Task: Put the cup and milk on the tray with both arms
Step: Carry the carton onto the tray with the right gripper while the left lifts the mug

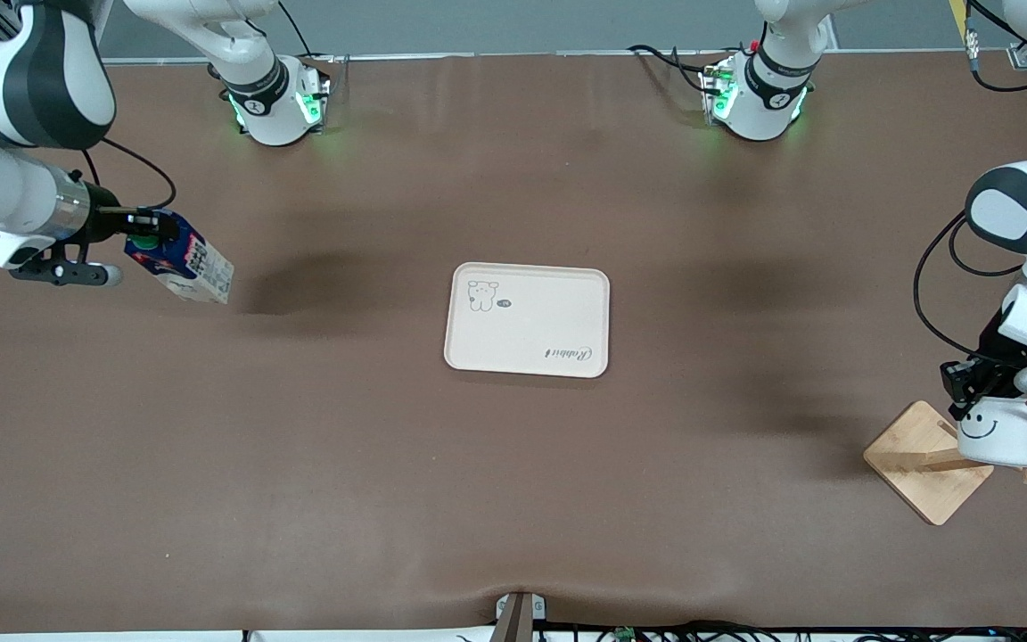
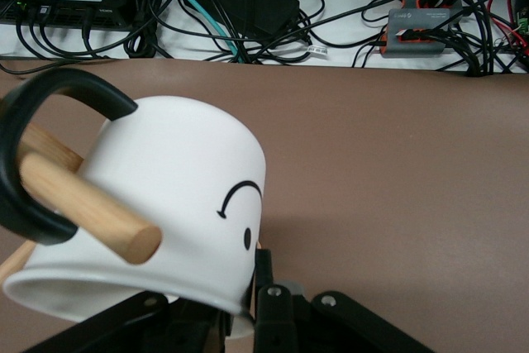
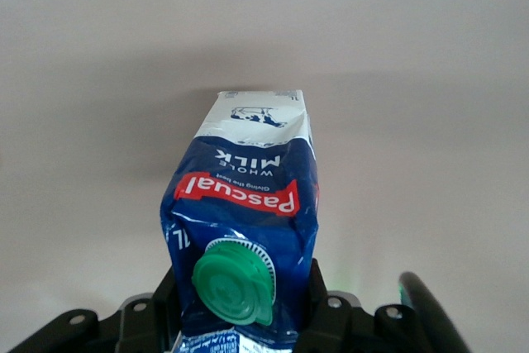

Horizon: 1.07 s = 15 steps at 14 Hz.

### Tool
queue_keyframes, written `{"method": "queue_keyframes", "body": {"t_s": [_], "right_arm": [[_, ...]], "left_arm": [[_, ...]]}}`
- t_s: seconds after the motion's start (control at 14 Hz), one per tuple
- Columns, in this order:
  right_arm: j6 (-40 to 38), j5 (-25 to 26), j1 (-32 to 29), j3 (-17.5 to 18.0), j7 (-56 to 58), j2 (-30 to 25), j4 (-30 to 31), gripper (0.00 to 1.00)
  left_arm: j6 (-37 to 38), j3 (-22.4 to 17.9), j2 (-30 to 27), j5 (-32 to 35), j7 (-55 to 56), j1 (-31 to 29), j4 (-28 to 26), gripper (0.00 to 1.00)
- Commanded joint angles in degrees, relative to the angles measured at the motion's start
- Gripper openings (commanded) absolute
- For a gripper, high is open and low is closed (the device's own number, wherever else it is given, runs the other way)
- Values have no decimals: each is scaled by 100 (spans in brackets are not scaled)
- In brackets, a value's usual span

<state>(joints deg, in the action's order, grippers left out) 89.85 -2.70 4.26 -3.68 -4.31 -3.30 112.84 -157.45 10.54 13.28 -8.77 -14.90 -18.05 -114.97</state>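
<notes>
The cream tray lies at the table's middle. My right gripper is shut on the top of the milk and holds it tilted in the air over the right arm's end of the table. In the right wrist view the milk and its green cap sit between the jaws of the right gripper. My left gripper is shut on the rim of the cup. The cup hangs on its side by its black handle on a wooden peg. The left gripper clamps its wall.
The square wooden rack base stands at the left arm's end, nearer the front camera than the tray. Cables and boxes lie past the table edge. The two green-lit arm bases stand along the table's edge farthest from the front camera.
</notes>
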Motion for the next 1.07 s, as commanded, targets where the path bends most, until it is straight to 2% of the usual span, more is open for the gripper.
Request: {"method": "queue_keyframes", "body": {"t_s": [0.0, 0.21, 0.43, 0.57, 0.64, 1.0], "right_arm": [[-572, -510, 363, -27, -359, 504, -875, 14], [-627, -556, 1319, -27, -1507, 908, -1473, 13], [-600, -695, 2235, -27, -2704, 1645, -2298, 13], [-539, -1509, 2447, -36, -3223, 2129, -2695, 13], [-426, -1740, 2526, -36, -3391, 2332, -2845, 13], [786, -1883, 3211, -27, -3551, 2991, -3048, 13]], "left_arm": [[4, 106, -133, -46, -276, -6, -52, 0], [4, 168, -229, -37, -540, -15, -52, 0], [48, 185, -326, -37, -585, -6, -52, 0], [179, 264, -396, -37, -576, -23, -61, 0], [223, 273, -431, -37, -550, -15, -61, 0], [618, 326, -598, -46, -488, -6, -61, 0]]}}
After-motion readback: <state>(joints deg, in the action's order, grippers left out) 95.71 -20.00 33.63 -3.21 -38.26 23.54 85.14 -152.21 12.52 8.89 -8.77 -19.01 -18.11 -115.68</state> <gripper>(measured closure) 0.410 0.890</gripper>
